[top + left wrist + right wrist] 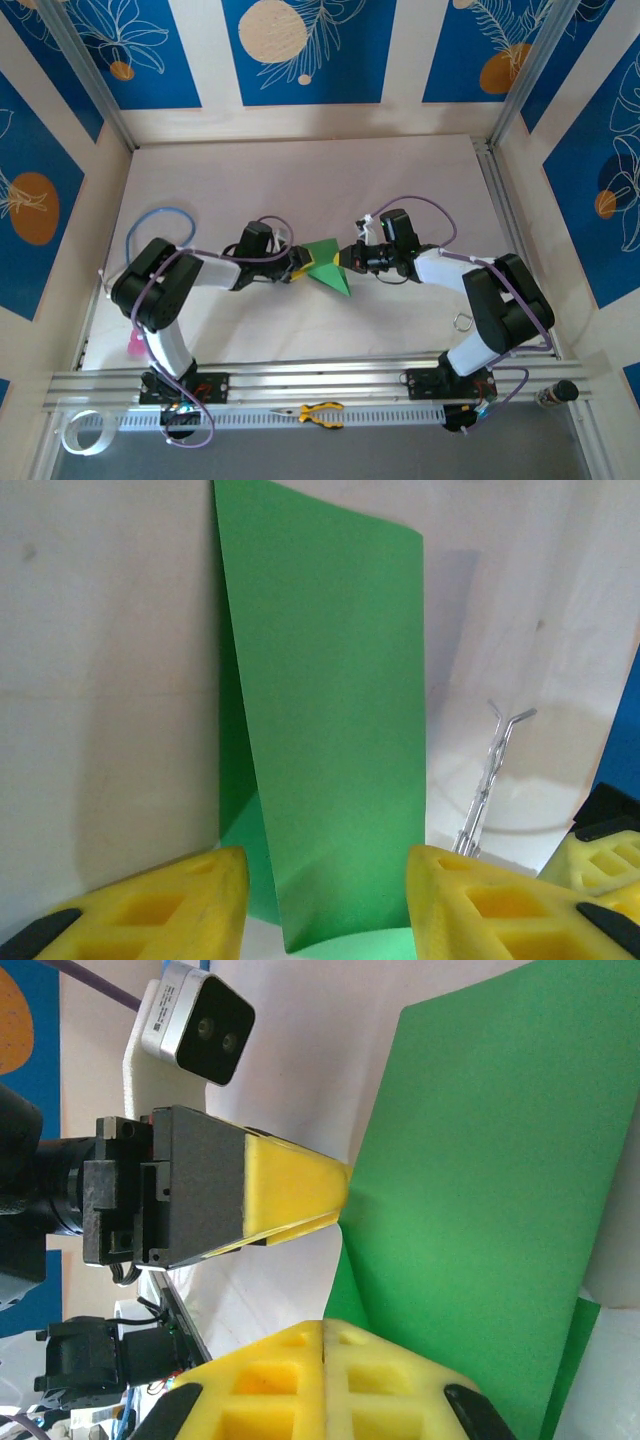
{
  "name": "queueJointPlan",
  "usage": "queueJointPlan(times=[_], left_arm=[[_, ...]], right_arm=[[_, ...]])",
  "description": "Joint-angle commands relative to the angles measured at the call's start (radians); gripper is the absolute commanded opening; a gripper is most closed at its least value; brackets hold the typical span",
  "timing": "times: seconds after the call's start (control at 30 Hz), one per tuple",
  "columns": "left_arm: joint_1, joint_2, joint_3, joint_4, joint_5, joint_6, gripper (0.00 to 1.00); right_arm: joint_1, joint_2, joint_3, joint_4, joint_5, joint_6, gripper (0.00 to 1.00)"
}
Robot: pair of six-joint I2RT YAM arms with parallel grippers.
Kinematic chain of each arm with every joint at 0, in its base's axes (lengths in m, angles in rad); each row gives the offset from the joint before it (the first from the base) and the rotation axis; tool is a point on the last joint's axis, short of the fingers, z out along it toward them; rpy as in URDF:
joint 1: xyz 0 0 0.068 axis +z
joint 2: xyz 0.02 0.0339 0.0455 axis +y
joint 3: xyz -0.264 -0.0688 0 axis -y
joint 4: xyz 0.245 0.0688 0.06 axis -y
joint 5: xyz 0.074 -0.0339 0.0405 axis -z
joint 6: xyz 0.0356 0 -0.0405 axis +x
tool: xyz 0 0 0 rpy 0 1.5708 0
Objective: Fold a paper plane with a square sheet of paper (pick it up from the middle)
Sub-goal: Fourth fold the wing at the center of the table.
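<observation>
Left gripper [326, 880] stands half spread, one side on either flank of the paper [330, 730], which runs out ahead of its tips. I judge I have it there to steady the flap for creasing, though I cannot tell whether it touches. Right gripper [325, 1332] is closed, and the paper's right edge seems pinched at its tips, I think to hold it up. Plain bright green, it is folded over with one flap raised, and is no dart yet.
</observation>
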Motion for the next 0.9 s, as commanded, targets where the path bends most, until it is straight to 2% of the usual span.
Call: queueJointPlan(times=[0.0,0.33,0.53,0.6,0.7,0.87], left_arm=[[0.012,0.021,0.026,0.029,0.026,-0.009,0.45],[0.011,0.046,0.026,0.06,0.02,-0.018,0.35],[0.011,0.028,0.017,0.056,-0.012,-0.017,0.18],[0.012,0.006,0.014,0.038,-0.029,-0.007,0.13],[0.011,-0.029,0.007,0.0,-0.061,0.011,0.11],[0.004,-0.088,-0.015,-0.036,-0.117,0.009,0.06]], right_arm=[[-0.005,-0.013,-0.018,0.013,-0.033,0.01,0.0],[-0.006,-0.012,-0.021,0.004,-0.031,0.002,0.0],[-0.007,-0.008,-0.018,-0.047,0.004,-0.03,0.0],[-0.005,-0.008,-0.014,-0.08,0.033,-0.048,0.03],[-0.004,-0.018,-0.013,-0.121,0.077,-0.068,0.06],[0.005,-0.068,0.003,-0.212,0.172,-0.105,0.21]])
